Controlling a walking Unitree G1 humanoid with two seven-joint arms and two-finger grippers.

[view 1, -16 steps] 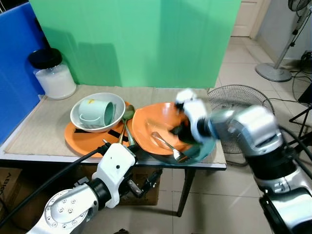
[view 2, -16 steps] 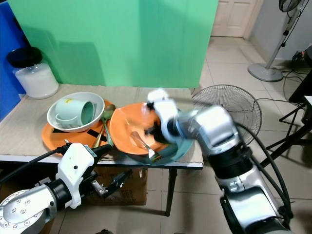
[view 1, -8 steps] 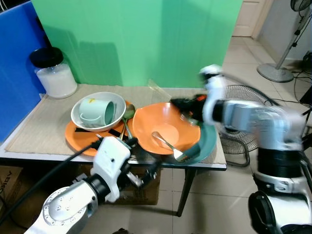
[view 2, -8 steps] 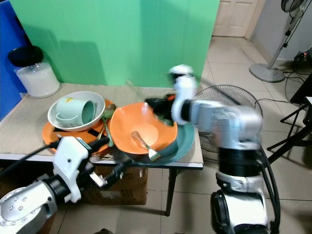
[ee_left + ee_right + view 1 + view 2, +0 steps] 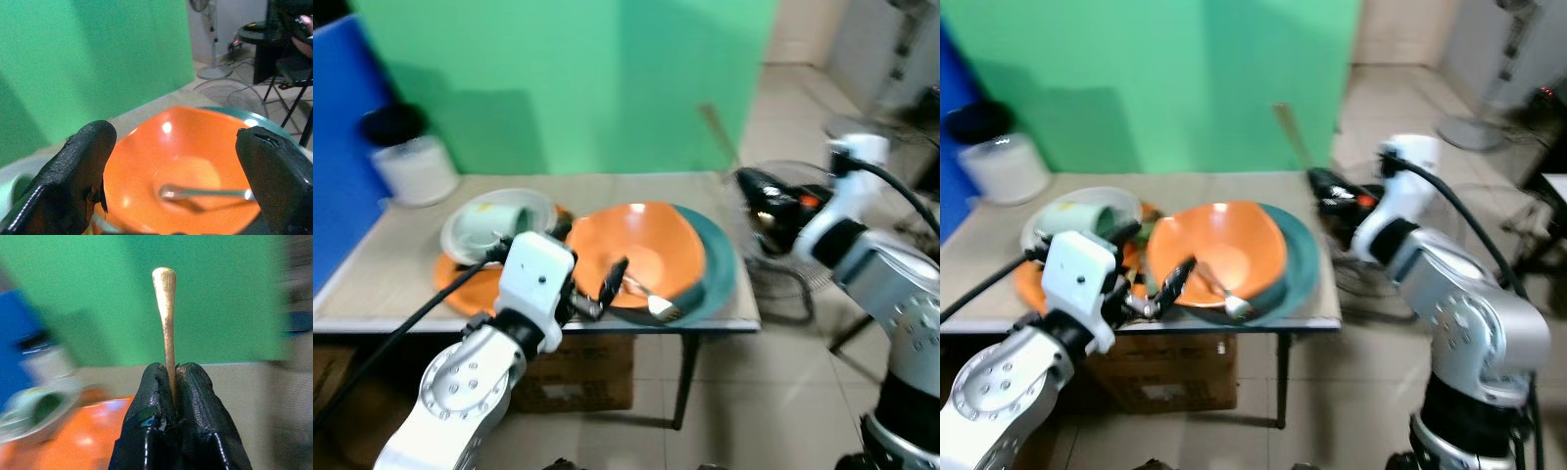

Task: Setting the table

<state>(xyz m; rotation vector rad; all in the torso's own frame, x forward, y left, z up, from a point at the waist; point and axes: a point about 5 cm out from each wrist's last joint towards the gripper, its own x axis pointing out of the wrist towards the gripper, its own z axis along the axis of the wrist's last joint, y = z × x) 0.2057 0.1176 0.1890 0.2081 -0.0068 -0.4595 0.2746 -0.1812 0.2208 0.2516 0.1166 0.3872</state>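
From my head, my left tool hovers at the near rim of the orange bowl, which sits on a teal plate on the desk. A fork lies in the bowl. My right tool hangs off the desk's right edge.

My left wrist shows its fingers spread wide before the bowl.

My right wrist shows its fingers clamped on a thin golden handle, pointing upward.
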